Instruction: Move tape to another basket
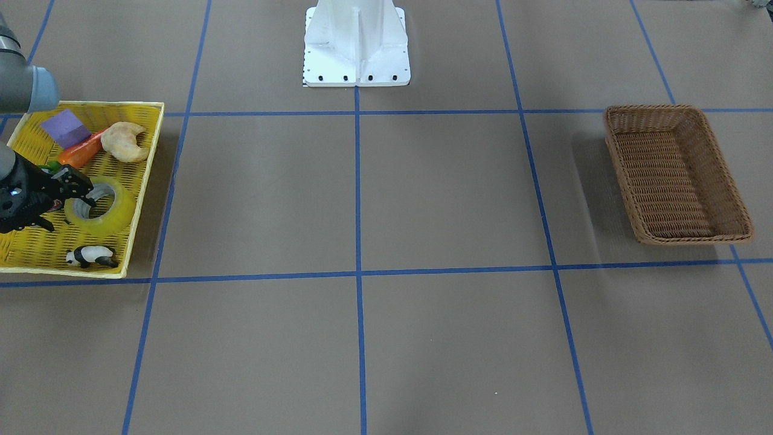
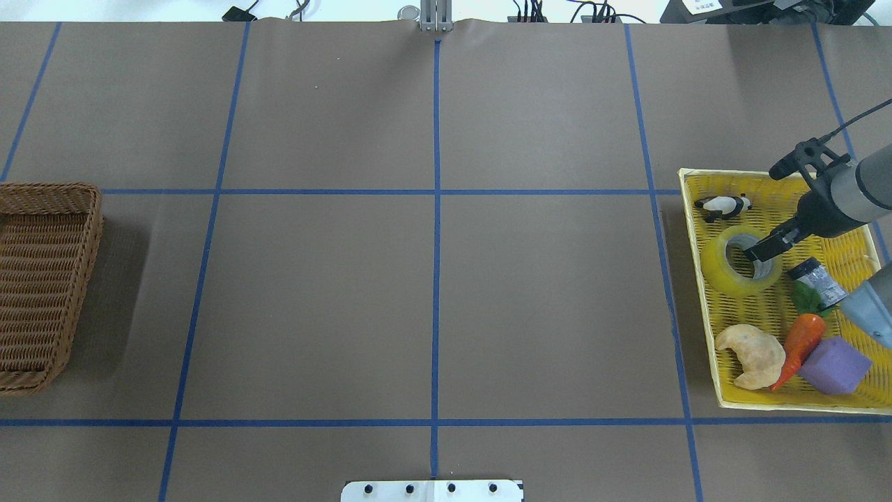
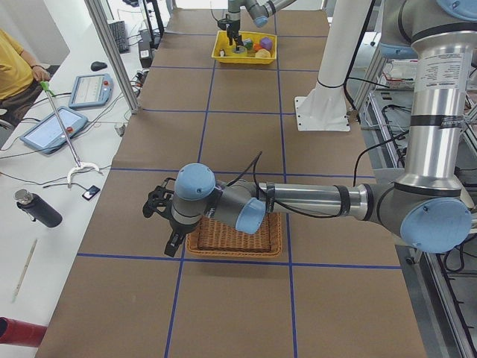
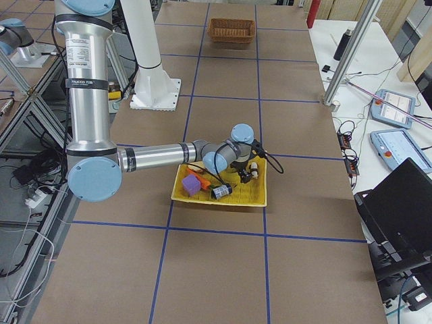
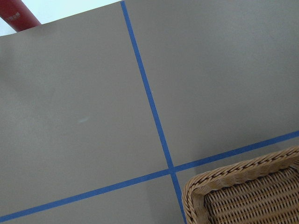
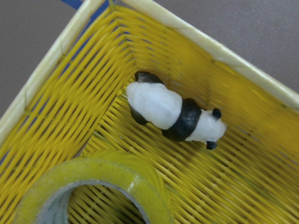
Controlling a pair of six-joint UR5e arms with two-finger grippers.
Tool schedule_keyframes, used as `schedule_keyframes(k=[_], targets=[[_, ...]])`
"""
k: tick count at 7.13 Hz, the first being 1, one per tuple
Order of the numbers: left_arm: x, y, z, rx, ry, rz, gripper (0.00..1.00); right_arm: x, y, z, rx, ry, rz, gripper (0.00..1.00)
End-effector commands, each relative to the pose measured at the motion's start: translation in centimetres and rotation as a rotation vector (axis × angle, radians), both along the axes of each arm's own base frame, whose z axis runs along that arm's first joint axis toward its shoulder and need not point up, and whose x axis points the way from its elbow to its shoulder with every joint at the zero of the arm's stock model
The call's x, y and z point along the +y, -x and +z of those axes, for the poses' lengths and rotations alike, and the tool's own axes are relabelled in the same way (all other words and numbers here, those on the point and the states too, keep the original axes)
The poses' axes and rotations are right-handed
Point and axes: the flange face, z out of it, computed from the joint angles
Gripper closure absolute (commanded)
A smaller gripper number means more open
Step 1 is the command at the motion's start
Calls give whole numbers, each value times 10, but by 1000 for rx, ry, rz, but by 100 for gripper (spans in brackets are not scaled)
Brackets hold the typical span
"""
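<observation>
The yellow tape (image 1: 118, 217) lies flat in the yellow tray (image 1: 36, 248), next to the toy panda. It also shows in the overhead view (image 2: 721, 268) and the right wrist view (image 6: 93, 168). My right gripper (image 2: 761, 252) is low at the tape. It looks open, one finger inside the core and the other outside the roll's wall. The brown wicker basket (image 1: 649, 109) stands empty at the table's other end (image 2: 49, 187). My left gripper (image 3: 173, 242) hangs beside it. It shows only in the exterior left view, and it is open.
The tray also holds a panda (image 2: 723, 206), a croissant (image 2: 752, 355), a carrot (image 2: 801, 338), a purple block (image 2: 833, 366) and a small silver-black cylinder (image 2: 819, 279). The robot's white base (image 1: 356, 42) stands mid-table at the robot's edge.
</observation>
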Motion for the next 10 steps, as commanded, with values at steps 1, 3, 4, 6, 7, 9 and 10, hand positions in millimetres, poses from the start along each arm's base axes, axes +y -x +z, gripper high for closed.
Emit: schedule_keyframes(k=[1,3,4,6,7,9,10], targets=[[1,0,1,0,2,0,1,3,7,-2,4,-15,-17,86],[1,0,1,0,2,0,1,2,4,-11,-7,-31,-14,100],[1,0,1,0,2,0,1,-1,-3,-16,-12,-40,0,100],[2,0,2,0,3,0,1,-11,-31,-36,-41,-59,48,100],[2,0,2,0,3,0,1,-16,-48,-44,-62,-63,72,100],[1,0,-3,0,-35,1,1,-33,-55,-72,-100,-83,99,100],[1,0,-6,0,-55,0,1,-47,-48,-94,-126,-62,142,100]])
